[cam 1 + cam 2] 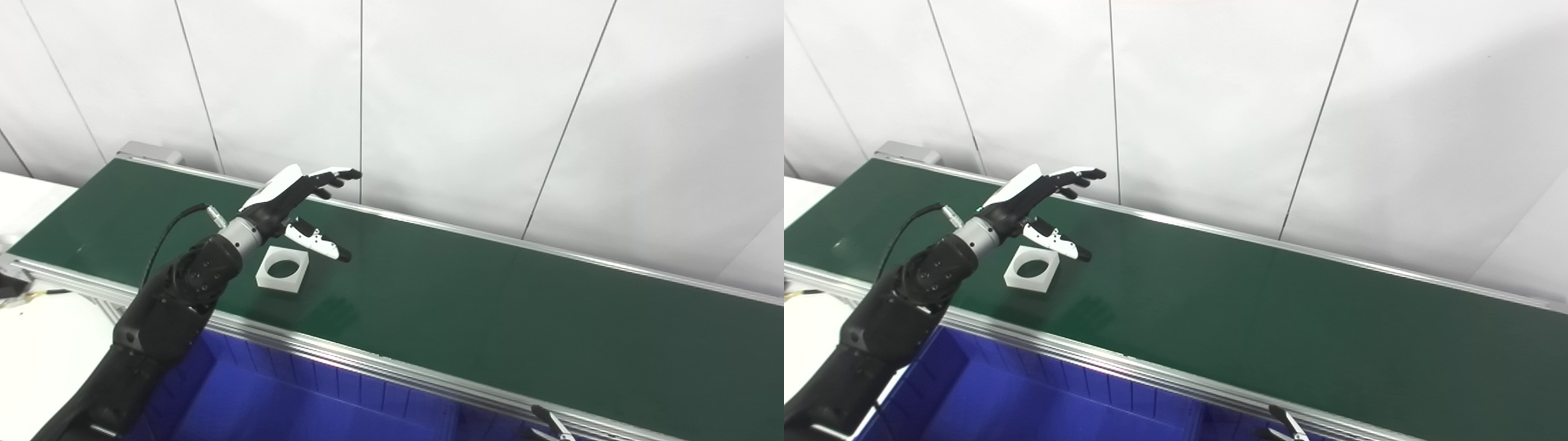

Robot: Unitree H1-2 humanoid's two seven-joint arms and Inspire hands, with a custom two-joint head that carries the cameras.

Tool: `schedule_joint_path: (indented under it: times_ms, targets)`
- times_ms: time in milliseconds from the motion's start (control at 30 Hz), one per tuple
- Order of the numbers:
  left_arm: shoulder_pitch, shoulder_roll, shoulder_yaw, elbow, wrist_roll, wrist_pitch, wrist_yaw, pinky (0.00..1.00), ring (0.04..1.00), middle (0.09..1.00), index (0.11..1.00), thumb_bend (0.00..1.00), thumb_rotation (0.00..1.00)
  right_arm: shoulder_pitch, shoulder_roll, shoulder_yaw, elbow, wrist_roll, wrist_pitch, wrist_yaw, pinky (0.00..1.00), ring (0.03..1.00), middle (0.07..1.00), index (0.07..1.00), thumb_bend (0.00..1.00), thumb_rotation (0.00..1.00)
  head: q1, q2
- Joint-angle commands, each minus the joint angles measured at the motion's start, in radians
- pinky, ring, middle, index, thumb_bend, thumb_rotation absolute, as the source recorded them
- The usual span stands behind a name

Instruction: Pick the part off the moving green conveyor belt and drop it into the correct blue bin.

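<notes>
I judge the white square plastic block with a round hole (282, 268) rigid, light — I'd pinch opposite walls; left robot hand (293, 205) spread empty at its 12 o'clock.

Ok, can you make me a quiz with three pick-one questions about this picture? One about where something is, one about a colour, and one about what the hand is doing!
1. Where is the white part?
A. in the bin
B. on the belt
C. in the hand

2. What colour is the bin?
A. blue
B. red
C. yellow

3. What is the left hand doing?
A. squeezing the part
B. closed in a fist
C. open above the part

Answers:
1 B, the part lies flat on the green belt, just under the hand.
2 A, the bin below the belt's near edge is bright blue.
3 C, its fingers are spread apart and nothing is in it.
</notes>
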Motion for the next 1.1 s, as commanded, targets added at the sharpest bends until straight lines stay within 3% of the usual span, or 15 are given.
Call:
schedule_joint_path:
  times_ms: [0, 233, 400, 700, 1067]
  targets:
    - [-0.060, 0.042, -0.019, 0.023, 0.064, -0.013, 0.026, 0.79, 0.882, 0.919, 0.888, 0.86, 0.22, -0.004, -0.002, 0.002, -0.015, 0.011, -0.059, -0.003, 0.59, 0.685, 0.749, 0.891, 0.80, 0.32, 0.000, 0.002]
    - [-0.117, 0.061, -0.102, 0.160, 0.208, -0.016, 0.059, 0.93, 0.959, 0.951, 0.914, 0.92, 0.25, -0.001, -0.008, 0.005, -0.018, 0.016, -0.059, -0.005, 0.58, 0.681, 0.745, 0.892, 0.80, 0.32, 0.000, 0.003]
    - [-0.143, 0.064, -0.159, 0.237, 0.272, -0.007, 0.056, 0.99, 0.979, 0.971, 0.936, 0.96, 0.21, 0.001, -0.011, 0.008, -0.022, 0.016, -0.060, -0.013, 0.58, 0.678, 0.741, 0.890, 0.80, 0.32, 0.000, 0.006]
    - [-0.144, 0.054, -0.197, 0.293, 0.287, 0.063, 0.032, 0.97, 0.999, 0.990, 0.948, 0.99, 0.18, 0.008, -0.013, 0.010, -0.035, 0.015, -0.060, -0.011, 0.59, 0.682, 0.744, 0.899, 0.79, 0.34, -0.003, 0.012]
    - [-0.132, 0.062, -0.252, 0.364, 0.303, 0.047, 0.049, 1.00, 0.995, 0.987, 0.944, 0.99, 0.16, 0.008, -0.016, 0.013, -0.041, 0.010, -0.059, -0.021, 0.58, 0.679, 0.739, 0.897, 0.79, 0.35, -0.002, 0.020]
